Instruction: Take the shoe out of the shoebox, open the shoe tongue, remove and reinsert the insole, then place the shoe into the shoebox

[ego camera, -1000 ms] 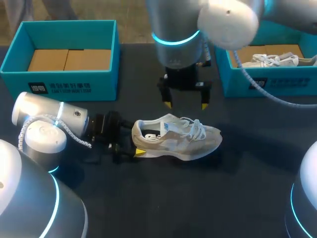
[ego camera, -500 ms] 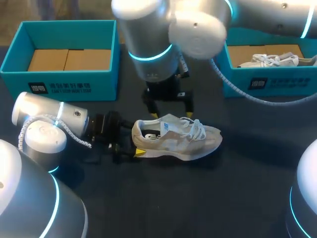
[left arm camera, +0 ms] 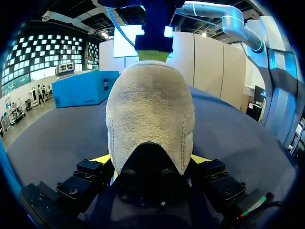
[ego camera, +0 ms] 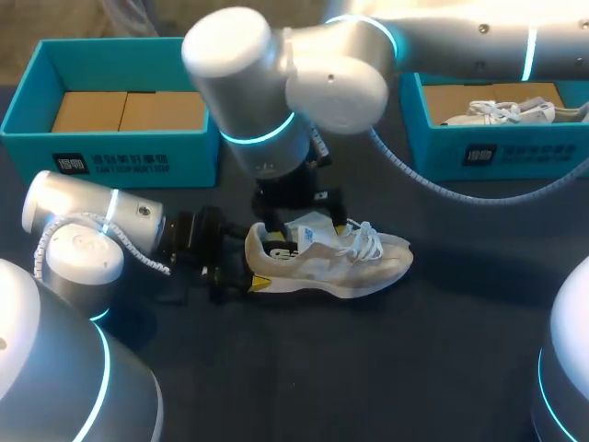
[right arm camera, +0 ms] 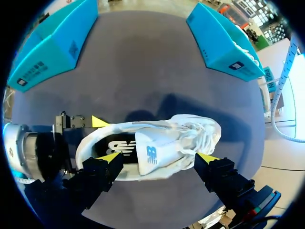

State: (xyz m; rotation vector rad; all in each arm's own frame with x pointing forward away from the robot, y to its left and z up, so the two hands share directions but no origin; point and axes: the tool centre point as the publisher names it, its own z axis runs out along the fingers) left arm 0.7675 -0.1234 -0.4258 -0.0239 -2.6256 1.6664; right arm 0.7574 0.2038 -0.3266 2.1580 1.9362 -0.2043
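Note:
A beige sneaker (ego camera: 331, 260) with white laces lies on its sole at the table's middle, toe to the right. My left gripper (ego camera: 243, 269) is shut on its heel; in the left wrist view the heel (left arm camera: 150, 119) fills the gap between the two yellow tips. My right gripper (ego camera: 299, 219) hangs open just over the shoe's mouth. In the right wrist view its fingers (right arm camera: 109, 160) straddle the raised white tongue (right arm camera: 151, 155), and the black insole (right arm camera: 112, 147) shows under it. The left teal shoebox (ego camera: 120, 147) holds only cardboard.
A second teal shoebox (ego camera: 479, 157) at the back right holds another white shoe (ego camera: 502, 112). My right arm's big elbow (ego camera: 276, 83) hangs over the table's middle back. The dark tabletop (ego camera: 386, 368) stretches in front of the sneaker.
My right arm has swung left and come down, bringing its open gripper from behind the shoe to just over the tongue. The left gripper and the shoe have stayed put.

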